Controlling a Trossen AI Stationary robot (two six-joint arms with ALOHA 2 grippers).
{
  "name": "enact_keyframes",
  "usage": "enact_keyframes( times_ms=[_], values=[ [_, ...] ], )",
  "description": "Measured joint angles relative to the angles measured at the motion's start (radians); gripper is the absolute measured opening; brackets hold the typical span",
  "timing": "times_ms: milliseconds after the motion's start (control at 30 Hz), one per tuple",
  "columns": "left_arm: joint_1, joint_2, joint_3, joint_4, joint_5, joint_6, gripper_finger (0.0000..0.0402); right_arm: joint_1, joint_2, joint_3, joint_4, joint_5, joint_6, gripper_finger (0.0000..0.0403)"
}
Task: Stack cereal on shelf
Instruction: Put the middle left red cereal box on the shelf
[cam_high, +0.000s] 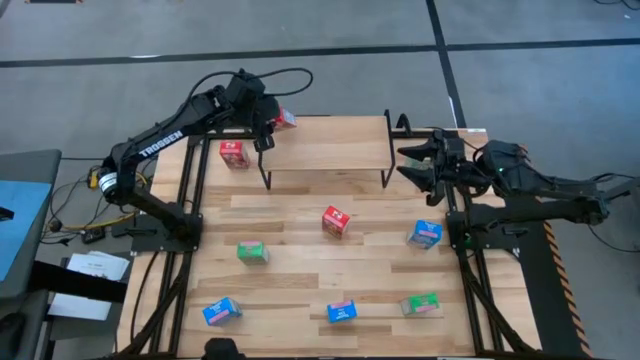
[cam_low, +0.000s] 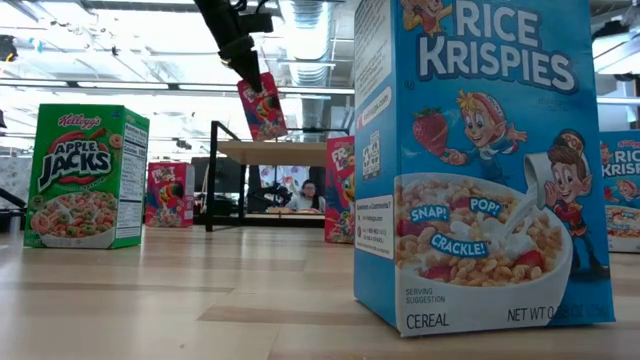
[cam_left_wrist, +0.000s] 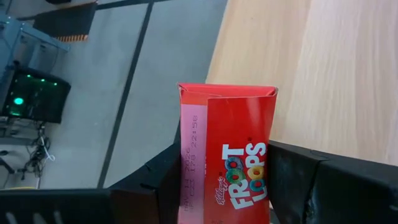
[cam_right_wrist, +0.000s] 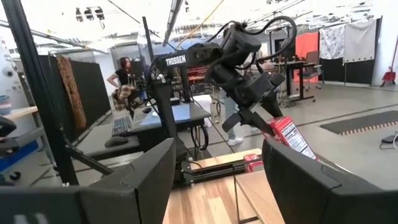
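My left gripper (cam_high: 268, 118) is shut on a red Froot Loops cereal box (cam_high: 286, 119), held in the air over the far left corner of the shelf (cam_high: 325, 146). The low view shows the box (cam_low: 262, 105) hanging tilted above the shelf board (cam_low: 275, 152). The shelf is a light-wood board on black wire legs. My right gripper (cam_high: 412, 165) stands open at the shelf's right end, nothing between its fingers (cam_right_wrist: 217, 180). Another red box (cam_high: 233, 153) stands on the table just left of the shelf. My left gripper pinches the red box's upper end (cam_low: 250, 84) between its two fingers (cam_left_wrist: 166, 182), one on each of two opposite faces. The fingers slant down from the table's left side. The box hangs below them, tilted and lifted clear of the shelf and table.
More cereal boxes stand on the table in front of the shelf: red (cam_high: 335, 221), blue (cam_high: 425, 234), green (cam_high: 252, 252), blue (cam_high: 221, 311), blue (cam_high: 341, 312), green (cam_high: 421, 303). A blue Rice Krispies box (cam_low: 480, 160) fills the low view's right. A person sits in the room beyond the table.
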Motion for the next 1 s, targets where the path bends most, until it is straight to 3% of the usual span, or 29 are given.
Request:
enact_keyframes(
  times_ms=[433,1000],
  values=[
    [0.019,0.024,0.000,0.000,0.057,0.054,0.0171,0.000,0.001,0.000,0.004,0.000,-0.007,0.0265],
    [0.021,0.034,0.000,0.001,0.052,0.041,0.0171,0.000,0.001,0.000,0.037,0.000,-0.010,0.0265]
  ],
)
